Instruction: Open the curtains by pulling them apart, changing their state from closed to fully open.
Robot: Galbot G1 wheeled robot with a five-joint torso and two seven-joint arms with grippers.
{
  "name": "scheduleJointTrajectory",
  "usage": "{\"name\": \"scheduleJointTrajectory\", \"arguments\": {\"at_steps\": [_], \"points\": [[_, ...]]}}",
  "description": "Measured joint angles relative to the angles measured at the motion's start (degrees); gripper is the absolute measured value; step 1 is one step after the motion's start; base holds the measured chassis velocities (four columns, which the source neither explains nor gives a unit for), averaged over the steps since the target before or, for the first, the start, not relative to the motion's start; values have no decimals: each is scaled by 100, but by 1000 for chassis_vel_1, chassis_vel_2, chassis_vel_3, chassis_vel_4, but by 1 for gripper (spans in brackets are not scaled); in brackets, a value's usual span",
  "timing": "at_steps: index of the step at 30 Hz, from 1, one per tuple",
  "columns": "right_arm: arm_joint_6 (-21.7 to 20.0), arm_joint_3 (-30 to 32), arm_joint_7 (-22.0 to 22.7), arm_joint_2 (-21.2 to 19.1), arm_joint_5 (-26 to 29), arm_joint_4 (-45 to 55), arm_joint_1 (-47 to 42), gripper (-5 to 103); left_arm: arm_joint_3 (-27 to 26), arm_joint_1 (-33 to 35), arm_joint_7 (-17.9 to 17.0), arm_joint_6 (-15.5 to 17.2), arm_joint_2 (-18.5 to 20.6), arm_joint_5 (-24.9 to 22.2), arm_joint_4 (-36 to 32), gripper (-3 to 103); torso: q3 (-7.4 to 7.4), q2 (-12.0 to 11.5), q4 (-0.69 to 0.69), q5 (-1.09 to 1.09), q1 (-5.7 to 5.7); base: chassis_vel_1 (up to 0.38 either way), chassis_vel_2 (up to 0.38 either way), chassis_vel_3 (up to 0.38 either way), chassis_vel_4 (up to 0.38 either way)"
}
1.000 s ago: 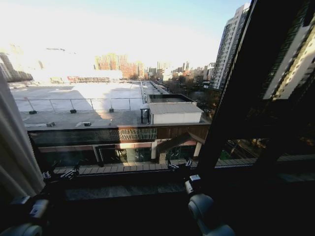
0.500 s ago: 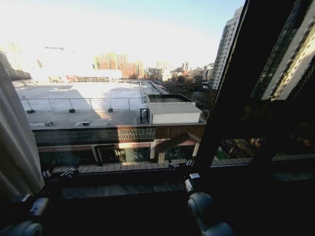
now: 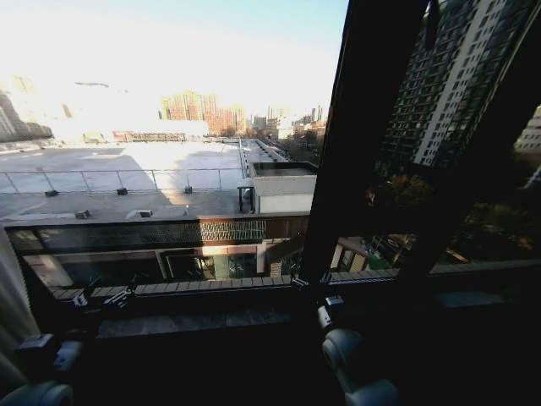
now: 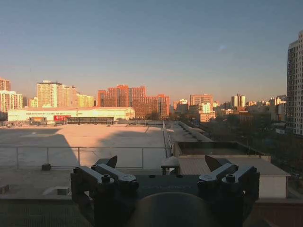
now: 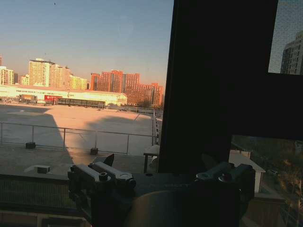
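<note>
Head view: the curtains (image 3: 10, 296) are just a sliver at 8 o'clock, sheer, soft and light, so pinch a pleat at the inner edge; left wrist view: left gripper (image 4: 161, 163) splayed, empty; right wrist view: right gripper (image 5: 158, 161) likewise splayed, empty.

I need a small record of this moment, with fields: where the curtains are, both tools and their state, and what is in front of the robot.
curtains: one panel at the far left edge of the head view, off the glass
window frame: dark upright bar right of centre
left tool: open, holding nothing, low before the window
right tool: open, holding nothing, facing the frame bar
outside: flat rooftop, city buildings beyond
</note>
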Motion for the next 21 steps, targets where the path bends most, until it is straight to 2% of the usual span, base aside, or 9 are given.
{"name": "scheduleJointTrajectory", "arguments": {"at_steps": [15,21], "points": [[-6,65,7,-28,2,75,-87,100,-22,32,5,-26,-59,5,-42,100,0,0,-1,1,-1,-291,-410,282,424],[-2,122,22,-45,11,81,-124,100,-1,18,7,-28,-71,6,-45,100,0,0,-1,2,0,-129,-417,99,419]]}}
